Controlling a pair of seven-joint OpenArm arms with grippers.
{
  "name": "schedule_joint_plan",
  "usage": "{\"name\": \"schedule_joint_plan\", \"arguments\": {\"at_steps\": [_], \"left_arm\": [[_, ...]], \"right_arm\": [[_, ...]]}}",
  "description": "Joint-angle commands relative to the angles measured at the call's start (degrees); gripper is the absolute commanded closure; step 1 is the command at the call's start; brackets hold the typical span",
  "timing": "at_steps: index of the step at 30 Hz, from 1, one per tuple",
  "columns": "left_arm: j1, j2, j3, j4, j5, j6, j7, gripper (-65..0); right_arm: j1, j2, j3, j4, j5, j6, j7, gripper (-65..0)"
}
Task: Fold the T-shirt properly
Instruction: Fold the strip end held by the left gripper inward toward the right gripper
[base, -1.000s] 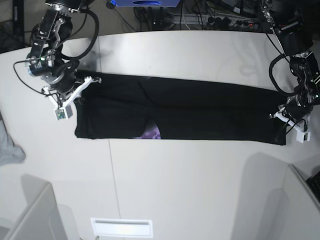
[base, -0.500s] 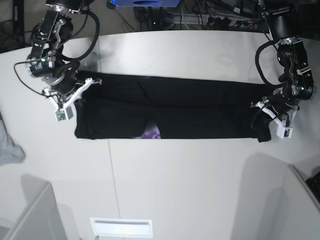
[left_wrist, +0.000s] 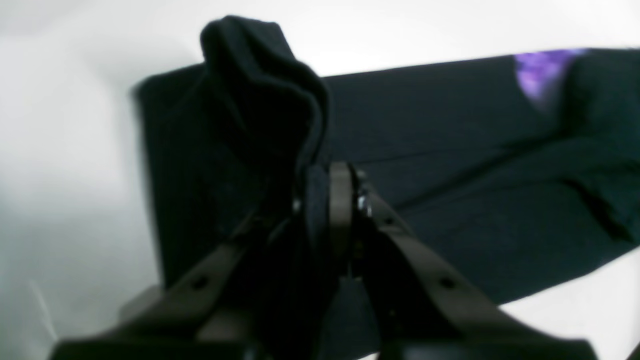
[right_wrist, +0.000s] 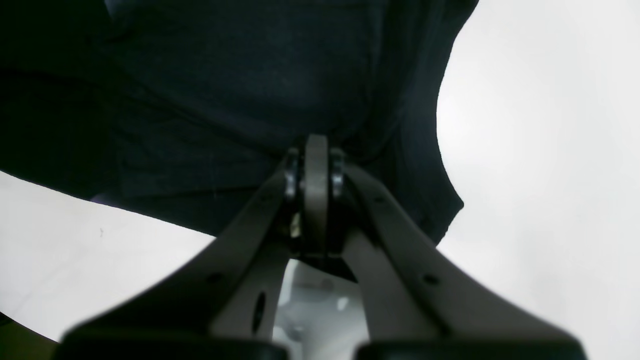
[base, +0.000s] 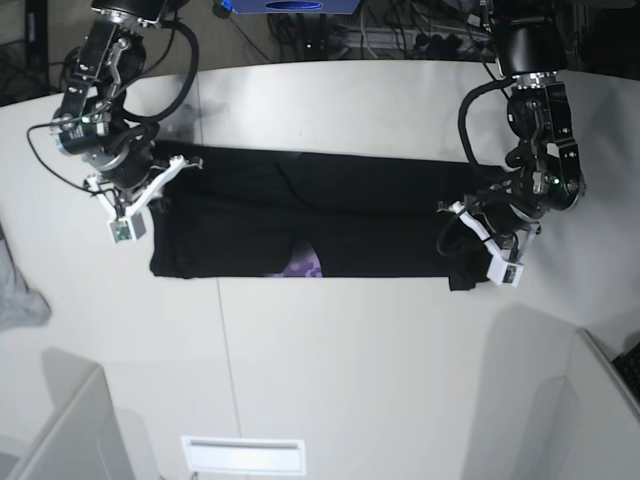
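left gripper (left_wrist: 320, 195) — pinching T-shirt (base: 350, 225) end | right gripper (right_wrist: 316, 165) — seemingly pressed together on its edge

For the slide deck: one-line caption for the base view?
Left gripper lifts one end of the black T-shirt over the band while the right gripper holds the other end above the white table.

T-shirt (base: 330, 215): mostly black, laid out as a long dark band.
Print (base: 302, 266): a purple patch with pale flecks is seen at the lower edge; in the left wrist view it is blurred violet (left_wrist: 537, 75).
Bench (base: 330, 380): off-white, unpatterned, crossed by a thin darker seam.
Left tool (left_wrist: 320, 190): dark brown-grey.
Right tool (right_wrist: 316, 165): dark grey-black.
Cloth at the bench edge (base: 18, 300): grey.
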Motion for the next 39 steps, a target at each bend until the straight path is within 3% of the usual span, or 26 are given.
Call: {"name": "schedule_joint_plan", "arguments": {"at_steps": [1, 11, 28, 39], "left_arm": [[-0.91, -0.19, -0.34, 1.18, -0.74, -0.14, -0.59, 0.0], [-1.00, 3.33, 4.67, 1.10, -0.74, -0.14, -0.59, 0.0], [-5.31, 12.03, 5.11, -1.19, -0.82, -0.14, 2.84, 0.0], [-5.40, 12.30, 9.33, -3.48, -0.74, -0.06, 2.49, 0.0]], "right_arm": [[0.39, 0.35, 0.28, 0.81, 0.61, 0.00, 1.04, 0.0], [0.65, 0.35, 0.28, 0.81, 0.61, -0.09, 1.04, 0.0], [0.65, 0.35, 0.28, 0.81, 0.61, -0.09, 1.04, 0.0], [0.74, 0.35, 0.28, 0.81, 0.61, -0.09, 1.04, 0.0]]}}
